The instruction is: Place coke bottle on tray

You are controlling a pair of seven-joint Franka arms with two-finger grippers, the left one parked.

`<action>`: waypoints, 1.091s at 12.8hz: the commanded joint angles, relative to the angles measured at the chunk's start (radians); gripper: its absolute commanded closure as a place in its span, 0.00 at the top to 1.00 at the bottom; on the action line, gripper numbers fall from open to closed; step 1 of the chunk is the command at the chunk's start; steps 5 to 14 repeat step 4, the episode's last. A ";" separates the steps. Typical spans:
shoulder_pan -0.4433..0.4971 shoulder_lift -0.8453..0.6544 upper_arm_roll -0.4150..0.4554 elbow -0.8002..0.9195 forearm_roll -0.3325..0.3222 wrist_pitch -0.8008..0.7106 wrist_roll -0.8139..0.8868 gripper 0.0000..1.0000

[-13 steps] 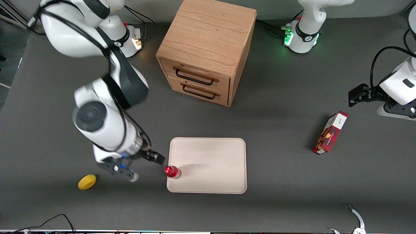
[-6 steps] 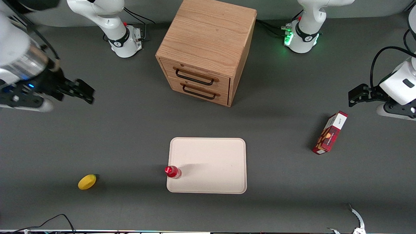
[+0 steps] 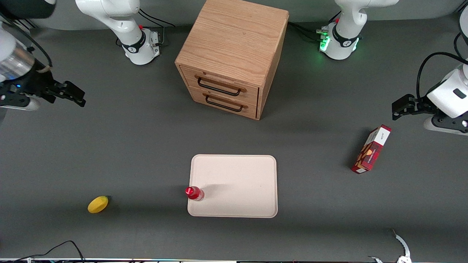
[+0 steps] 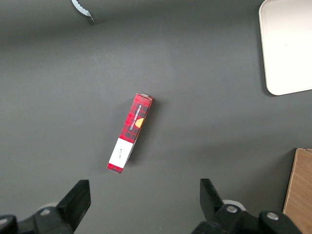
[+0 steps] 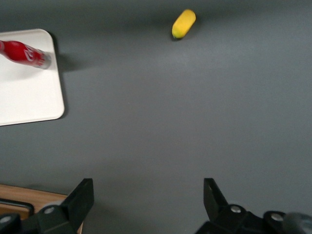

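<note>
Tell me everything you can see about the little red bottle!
The coke bottle is small and slim, red with a red cap, white lettering and a clear base. It stands upright on the cream-pink tray, right at the tray's edge toward the working arm's end of the table, near the corner closest to the front camera. Only the tray touches it. The gripper is open, far off and holding nothing.
</note>
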 commanded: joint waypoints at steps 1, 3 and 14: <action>0.006 -0.072 -0.011 -0.092 0.031 0.026 -0.002 1.00; 0.005 -0.049 -0.028 -0.039 0.120 -0.024 0.013 1.00; 0.006 -0.045 -0.039 -0.026 0.122 -0.038 0.013 1.00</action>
